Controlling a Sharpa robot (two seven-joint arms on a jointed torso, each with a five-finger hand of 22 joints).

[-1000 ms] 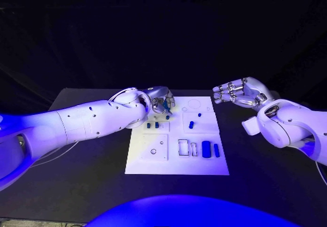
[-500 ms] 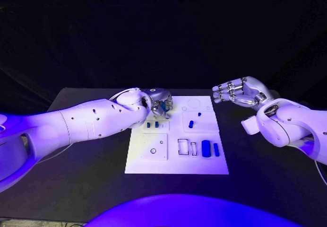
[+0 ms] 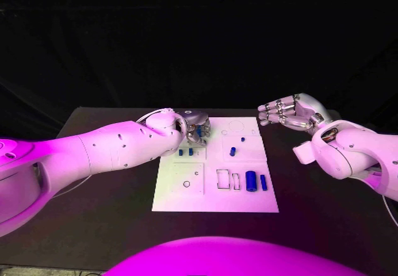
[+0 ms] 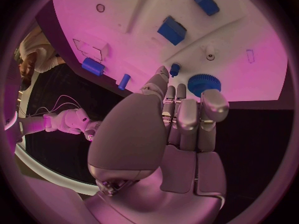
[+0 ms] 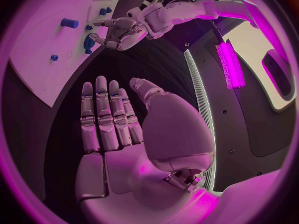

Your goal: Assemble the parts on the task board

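The left hand (image 3: 195,125) hovered over the white board's (image 3: 189,201) far-left corner, at about eleven o'clock, fingers curled and holding nothing, their tips just beside a round blue gear (image 4: 204,83). The right hand (image 3: 292,112) hung part-closed, fingers together, at two o'clock, off the board's edge over bare black table (image 3: 332,213). Small blue pieces (image 3: 251,181) lay mid-board.
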